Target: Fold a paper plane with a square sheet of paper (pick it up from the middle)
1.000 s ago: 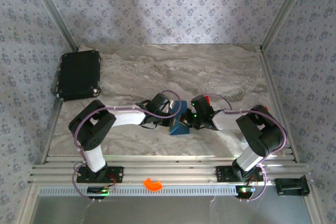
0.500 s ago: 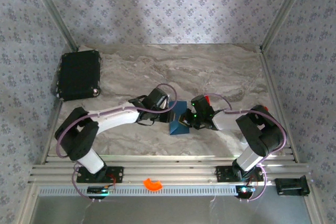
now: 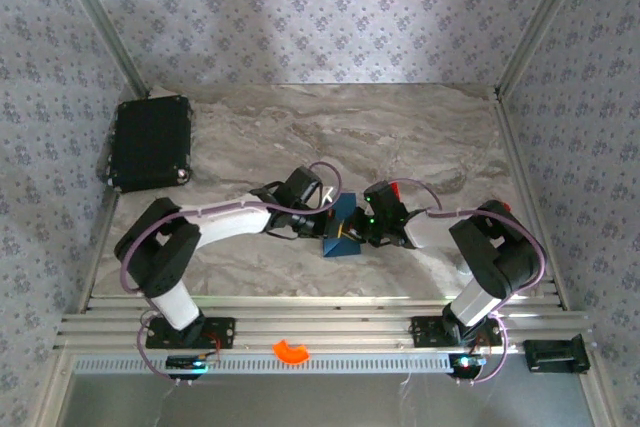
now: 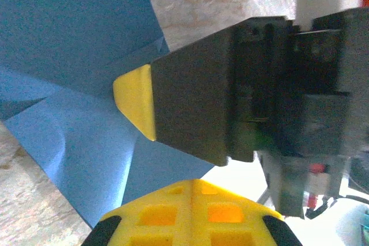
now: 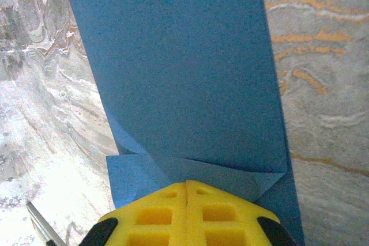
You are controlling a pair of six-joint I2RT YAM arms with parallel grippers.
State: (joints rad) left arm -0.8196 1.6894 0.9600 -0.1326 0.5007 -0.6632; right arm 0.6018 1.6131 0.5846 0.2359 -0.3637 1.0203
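The square sheet of paper is dark blue and partly folded, with creased flaps, and lies on the marble table between the two grippers. My left gripper sits at its left edge, yellow pads shut together over the blue sheet. My right gripper is at its right edge. In the left wrist view its yellow tip rests on the sheet. In the right wrist view its pads are shut where two folded flaps meet, and the paper stretches away from them. No paper shows in either seam.
A black rectangular case lies at the table's far left. An orange curved piece sits on the front rail. A small red block is just behind the right wrist. Bare marble stretches behind the arms.
The left arm rose a little at the paper's left edge; its jaws shut. The paper's upper flap shifted slightly. The right arm stayed put.
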